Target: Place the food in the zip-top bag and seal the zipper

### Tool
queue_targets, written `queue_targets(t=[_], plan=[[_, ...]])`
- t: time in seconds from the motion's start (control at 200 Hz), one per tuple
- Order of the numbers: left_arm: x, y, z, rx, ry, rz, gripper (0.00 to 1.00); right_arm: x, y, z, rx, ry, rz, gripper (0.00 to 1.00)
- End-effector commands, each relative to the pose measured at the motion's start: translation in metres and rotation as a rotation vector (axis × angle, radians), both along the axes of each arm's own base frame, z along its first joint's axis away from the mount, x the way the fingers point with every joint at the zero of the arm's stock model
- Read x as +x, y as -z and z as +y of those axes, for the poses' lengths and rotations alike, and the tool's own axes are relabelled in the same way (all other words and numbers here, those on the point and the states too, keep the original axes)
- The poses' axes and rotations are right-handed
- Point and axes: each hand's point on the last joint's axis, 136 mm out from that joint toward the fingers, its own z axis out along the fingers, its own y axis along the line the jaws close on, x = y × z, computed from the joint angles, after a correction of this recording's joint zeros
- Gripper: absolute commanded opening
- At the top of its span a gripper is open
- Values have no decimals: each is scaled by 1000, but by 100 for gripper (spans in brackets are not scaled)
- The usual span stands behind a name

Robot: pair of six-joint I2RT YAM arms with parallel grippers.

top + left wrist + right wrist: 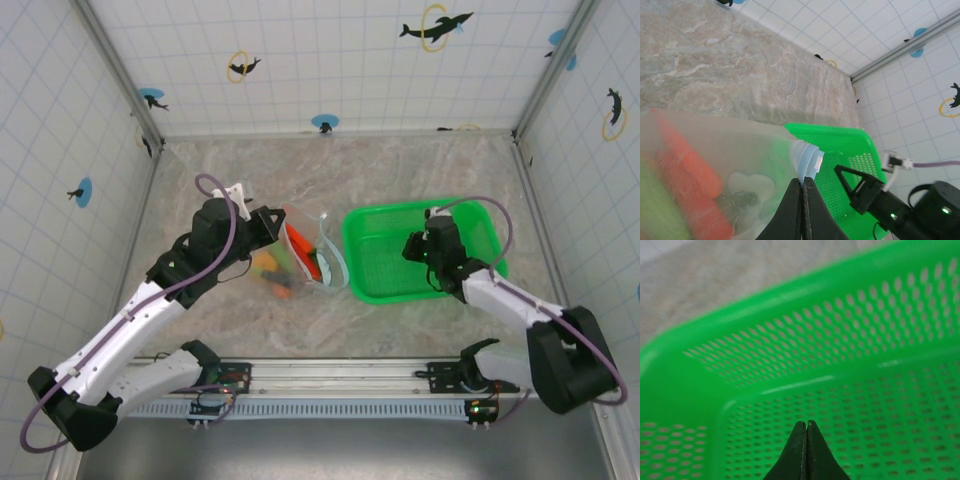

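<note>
- left gripper (803,186) is pressed together on the end of the zipper (809,156), pinching the corner of the zip-top bag (740,160)
- right gripper (806,426) is pressed together with nothing in it, low inside the green basket (385,285), apart from the bag
- bag sits on the table (420,170) between the left gripper and the basket, its right edge just beside the basket rim
- food (687,160) is inside: orange-red carrots clear through the plastic, green and orange pieces beside them; basket floor looks bare where visible
- risk: single-corner pinch on thin film, a pull along the strip could slip off or drag the whole bag, since nothing pins the other end
- risk: food bunched near the mouth could spill or jam the track if the bag gets tipped
- risk: basket rim is close, so the bag edge may snag on it
- can't tell whether the strip is closed along its length, so likely sealing is the step left
- mouth points roughly toward the basket, closed end toward the left arm; long axis runs about left-right across the table, though the bag is crumpled so that's approximate
</note>
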Motion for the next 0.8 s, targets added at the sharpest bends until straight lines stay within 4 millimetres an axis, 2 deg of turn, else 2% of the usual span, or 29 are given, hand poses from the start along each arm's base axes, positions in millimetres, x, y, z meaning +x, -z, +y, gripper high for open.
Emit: queue_targets(t=[0.0, 0.115, 0.155, 0.225, 0.265, 0.325, 0.36, 0.38, 0.455, 0.505, 0.555, 0.575, 0.646, 0.726, 0.796], plan=[[-2, -9, 1, 6, 18, -42, 0, 15, 4, 12, 76, 5, 67, 0], [-4, -5, -4, 13, 49, -29, 0, 48, 13, 17, 92, 20, 97, 2], [-4, -3, -6, 16, 58, -23, 0, 65, 11, 19, 88, 21, 98, 4], [-5, -3, -6, 17, 64, -19, 0, 101, 10, 20, 36, 25, 91, 11], [-6, -3, -7, 14, 68, -21, 0, 115, 18, 17, -2, 42, 123, 15], [-7, -4, -8, 11, 74, -20, 0, 149, 20, 20, 15, 57, 119, 21], [-7, -4, -8, 8, 78, -19, 0, 161, 24, 23, 30, 57, 129, 24], [-8, -3, -8, 9, 81, -16, 0, 174, 23, 25, 44, 58, 124, 26], [-9, 3, -9, 7, 89, -1, 0, 201, 20, 35, 79, 37, 109, 35], [-10, 8, -11, 10, 97, 12, 0, 217, 8, 43, 89, 25, 87, 41], [-11, 12, -12, 14, 104, 24, 0, 225, -5, 50, 83, 12, 65, 48], [-11, 15, -13, 16, 106, 30, 0, 226, -12, 52, 74, 5, 56, 53], [-12, 19, -16, 16, 122, 41, 0, 221, -33, 65, 63, -39, 27, 55], [-12, 25, -18, 22, 133, 56, 0, 195, -63, 79, 64, -93, -33, 56], [-11, 30, -21, 21, 140, 63, 0, 161, -87, 95, 100, -167, -88, 57]])
